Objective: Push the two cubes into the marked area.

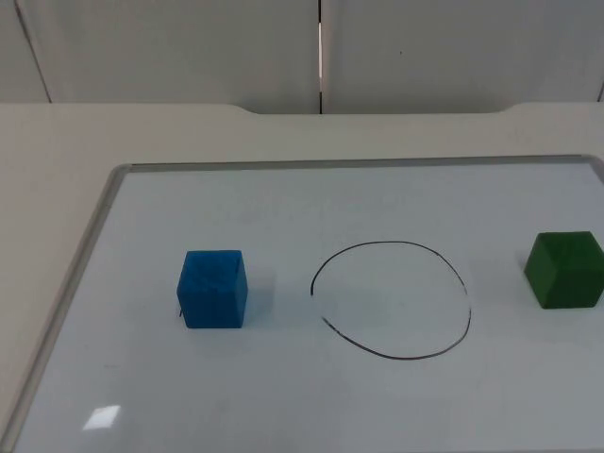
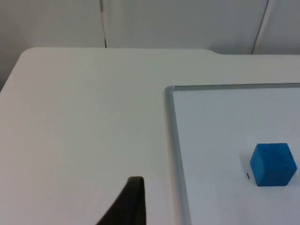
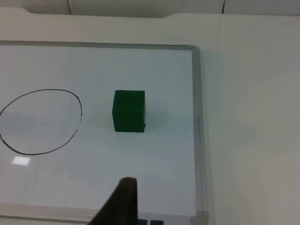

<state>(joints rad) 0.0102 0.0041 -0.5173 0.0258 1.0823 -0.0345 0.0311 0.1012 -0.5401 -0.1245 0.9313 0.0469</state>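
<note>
Blue cube (image 1: 213, 288): on whiteboard (image 1: 283, 208), at 9 o'clock of the ring, well apart from it, upright, flat on one face.
Green cube (image 1: 565, 269): at 3 o'clock of the ring, apart from it, near the board's right frame.
Ring (image 1: 392, 299): drawn black loop, mid-board, nothing inside; neither cube in yet.
Left tool (image 2: 126, 204): over the bare worktop (image 2: 84, 117), outside the board's left frame, blue cube ahead at about 2 o'clock; one black fingertip in the wrist view, can't tell apart or together; not touching anything.
Right tool (image 3: 121, 201): near the board's close edge, green cube ahead at 12 o'clock; one fingertip seen, state can't tell; no contact.
Handling (judgement): cubes look light, rigid, likely foam or plastic; glossy board means they should slide easily, may overshoot or twist.
Contact point (judgement): push low and centred on the face away from the ring; off-centre would spin the cube.
Progress (judgement): start, both pushes left.
</note>
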